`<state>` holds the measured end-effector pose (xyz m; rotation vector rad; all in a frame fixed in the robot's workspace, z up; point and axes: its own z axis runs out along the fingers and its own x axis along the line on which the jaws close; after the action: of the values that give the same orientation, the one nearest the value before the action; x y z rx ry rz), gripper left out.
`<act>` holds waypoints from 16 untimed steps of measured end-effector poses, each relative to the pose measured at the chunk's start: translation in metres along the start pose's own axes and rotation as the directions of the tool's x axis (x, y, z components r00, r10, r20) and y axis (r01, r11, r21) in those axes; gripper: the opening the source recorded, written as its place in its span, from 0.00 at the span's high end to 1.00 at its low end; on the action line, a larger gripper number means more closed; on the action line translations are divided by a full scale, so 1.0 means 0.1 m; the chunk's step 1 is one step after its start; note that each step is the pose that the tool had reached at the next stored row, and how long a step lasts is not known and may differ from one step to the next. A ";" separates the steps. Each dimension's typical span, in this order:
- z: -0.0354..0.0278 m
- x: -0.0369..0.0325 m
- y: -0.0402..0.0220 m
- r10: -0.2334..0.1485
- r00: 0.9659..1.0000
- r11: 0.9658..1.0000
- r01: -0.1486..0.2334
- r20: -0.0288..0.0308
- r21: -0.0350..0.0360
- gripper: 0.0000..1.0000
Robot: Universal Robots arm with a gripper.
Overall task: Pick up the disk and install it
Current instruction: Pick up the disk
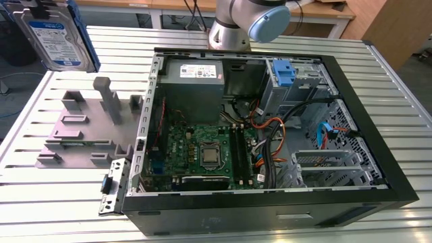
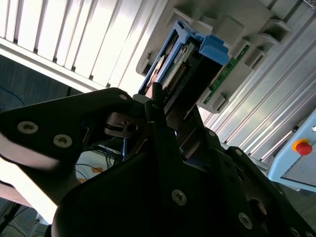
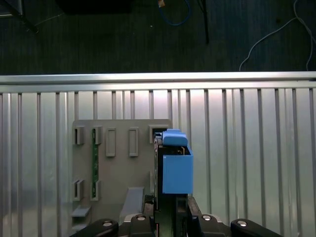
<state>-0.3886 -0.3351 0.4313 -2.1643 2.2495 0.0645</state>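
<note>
Your slatted aluminium desk (image 1: 378,76) lies beneath the claw and carries everything else. The largest thing on it is the open black computer tower case (image 1: 270,215), lying on its side with the green motherboard (image 1: 202,152) exposed. It sits well apart from the claw, towards the exterior view's right. The silver robot arm with a blue joint cap (image 1: 246,23) rises behind the case.

Directly under the claw you have the flat grey plastic fixture with upright posts and slots (image 3: 118,168). A thin green circuit-board strip (image 3: 95,158) stands on edge in one of the slots.

The silver-grey rectangular disk with a white-and-blue label and blue plastic bracket (image 1: 54,35) is in the claw. It is raised above the fixture and clear of it. In the first wrist view you see the disk (image 3: 177,173) edge-on over the fixture.

The black claw (image 3: 170,210) is clamped narrowly onto the disk. In the second wrist view its fingers (image 2: 153,106) press against the sides of the disk (image 2: 197,54).
</note>
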 end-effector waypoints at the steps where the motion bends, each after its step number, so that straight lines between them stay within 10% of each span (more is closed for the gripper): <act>1: -0.005 0.000 0.000 0.000 1.000 1.000 0.000 0.000 0.000 0.65; 16: -0.082 -0.005 0.002 0.000 1.000 1.000 0.000 0.000 0.000 0.65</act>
<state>-0.3886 -0.3349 0.4396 -2.1642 2.2493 0.0639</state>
